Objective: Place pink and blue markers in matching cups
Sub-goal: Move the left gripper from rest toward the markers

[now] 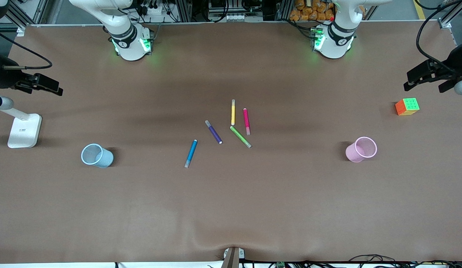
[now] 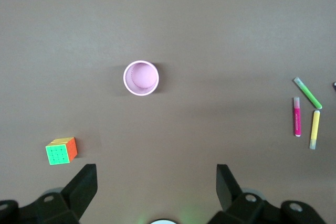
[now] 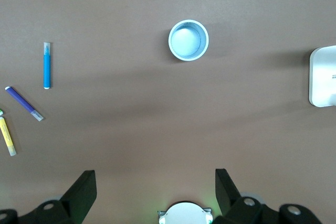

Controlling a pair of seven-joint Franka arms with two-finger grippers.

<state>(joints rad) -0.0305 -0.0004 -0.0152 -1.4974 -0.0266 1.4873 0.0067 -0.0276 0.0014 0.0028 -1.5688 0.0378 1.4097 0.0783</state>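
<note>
Taking the front view as a clock face centred on the loose markers, the right gripper (image 1: 43, 85) hangs at ten o'clock, over the table edge at the right arm's end. It is partly cut off there. Its wrist view shows the jaws spread wide with nothing between them. Only the right arm waits.

Below it stands a white stand (image 1: 24, 130). Its base carries a small grey mark that cannot be read.

The blue cup (image 1: 97, 155) stands upright and empty at nine o'clock, well apart from the markers. The blue marker (image 1: 190, 153) lies flat on the table at seven o'clock of the purple marker (image 1: 213, 131), its grey end nearer the front camera.

The yellow marker (image 1: 233, 112) and the pink marker (image 1: 246, 121) lie side by side, near but apart. The green marker (image 1: 240, 136) lies slantwise just nearer the camera. No print shows on any barrel.

The pink cup (image 1: 361, 149) stands upright and empty at three o'clock. A puzzle cube (image 1: 407, 106) sits at one o'clock of it, with plain stickers.

The left gripper (image 1: 426, 79) hangs over the left arm's end of the table and runs out of frame. Its wrist view shows the jaws wide and empty. There the purple marker is only a speck at the frame edge.
</note>
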